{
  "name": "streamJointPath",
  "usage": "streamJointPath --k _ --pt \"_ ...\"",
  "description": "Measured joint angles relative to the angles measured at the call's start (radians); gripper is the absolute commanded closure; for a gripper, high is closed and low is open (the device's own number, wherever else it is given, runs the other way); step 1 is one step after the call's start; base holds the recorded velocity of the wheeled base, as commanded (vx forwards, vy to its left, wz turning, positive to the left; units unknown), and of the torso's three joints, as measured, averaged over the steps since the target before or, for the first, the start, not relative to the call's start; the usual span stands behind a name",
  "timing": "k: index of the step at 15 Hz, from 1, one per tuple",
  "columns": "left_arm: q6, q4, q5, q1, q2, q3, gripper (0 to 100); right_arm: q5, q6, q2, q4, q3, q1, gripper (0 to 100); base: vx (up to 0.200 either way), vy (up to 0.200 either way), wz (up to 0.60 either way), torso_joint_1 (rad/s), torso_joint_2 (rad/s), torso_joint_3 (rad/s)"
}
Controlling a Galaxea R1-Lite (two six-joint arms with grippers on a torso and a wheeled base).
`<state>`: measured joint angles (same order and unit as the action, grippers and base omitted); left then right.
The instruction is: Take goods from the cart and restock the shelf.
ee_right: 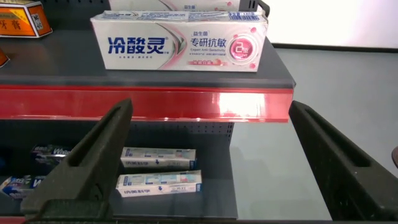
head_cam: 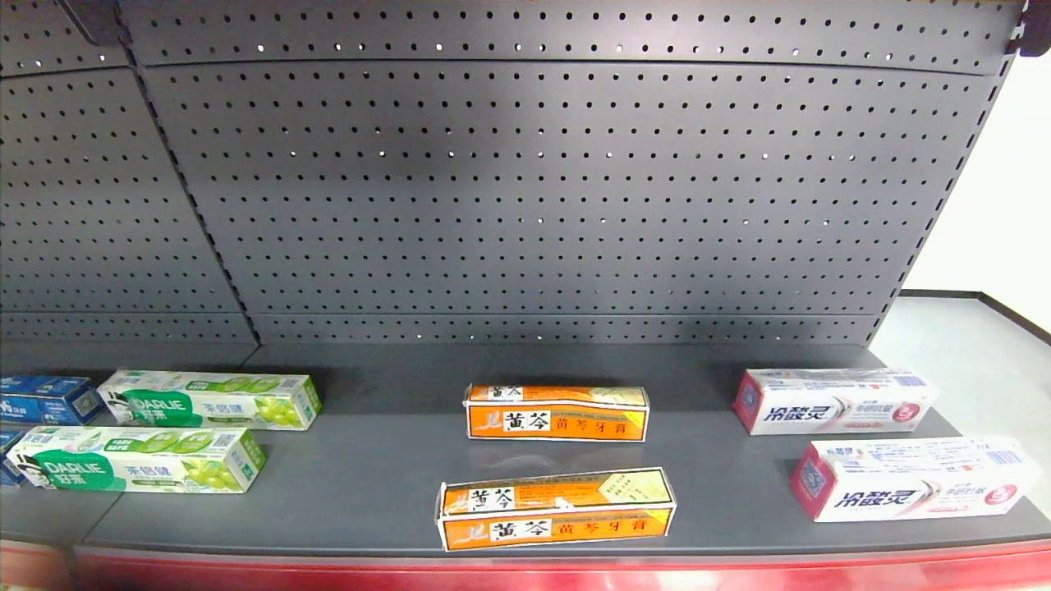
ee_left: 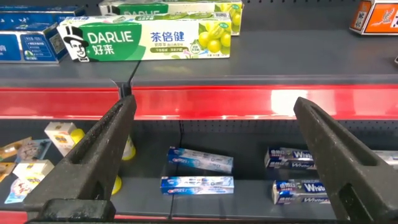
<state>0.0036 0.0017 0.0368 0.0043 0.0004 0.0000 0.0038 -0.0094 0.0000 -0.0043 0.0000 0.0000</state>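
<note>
Left gripper (ee_left: 214, 104) and right gripper (ee_right: 211, 107) are hanging released, empty, before the red shelf edge (head_cam: 525, 570) — forward drift is risking a knock

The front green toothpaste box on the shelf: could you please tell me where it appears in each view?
Head view: the front green box lies lower left, before a second green box.
Left wrist view: it lies just behind the red shelf edge.
Right wrist view: faces a white-and-pink box at the shelf's right end instead.
Shared landmark: that red edge.
</note>
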Motion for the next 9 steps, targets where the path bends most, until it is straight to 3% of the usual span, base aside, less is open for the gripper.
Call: streamJointPath --k 9 --pt "0.000 0.000 0.000 0.000 0.000 0.000 0 0.000 0.001 0.000 0.000 0.000 0.000 0 0.000 0.000 0.00 0.000 0.00 0.000"
